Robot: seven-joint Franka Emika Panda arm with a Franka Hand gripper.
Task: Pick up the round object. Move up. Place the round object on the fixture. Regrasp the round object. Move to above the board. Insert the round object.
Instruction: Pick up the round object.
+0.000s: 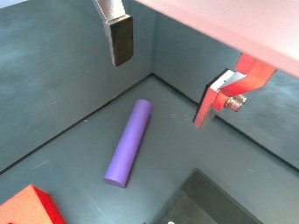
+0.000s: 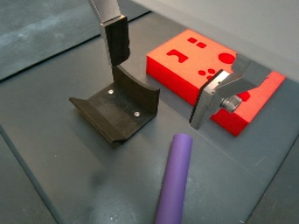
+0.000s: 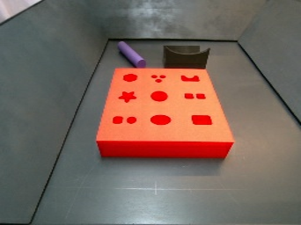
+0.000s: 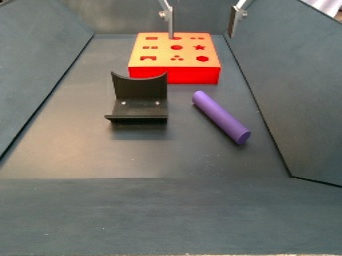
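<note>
From my wrist cameras the gripper [image 2: 163, 80] hangs high over the floor [image 2: 47, 175] with nothing between its fingers; the jaws stand wide, one finger [image 2: 115, 39] dark-padded, the other finger [image 2: 215, 96] showing its silver plate with a red clip behind it; in a side view I catch only the two fingertips [image 4: 167, 12] at the far end, above the far edge of the board [image 4: 174, 58], so the arm itself is out of sight there.

Counting from near to far in that side view: one fixture [image 4: 138, 100], standing upright on its base plate; one peg [image 4: 221, 116], lying flat on the floor just beside the fixture and apart from it, not touching; one board beyond them both.

The peg [image 1: 128, 142] lies free below the gripper in both wrist views, well clear of the pads; I see the fixture [image 2: 117, 108] and board [image 2: 187, 61] close together; in a side view the peg [image 3: 129, 54] rests behind the board [image 3: 161, 110], near the fixture [image 3: 185, 56].
</note>
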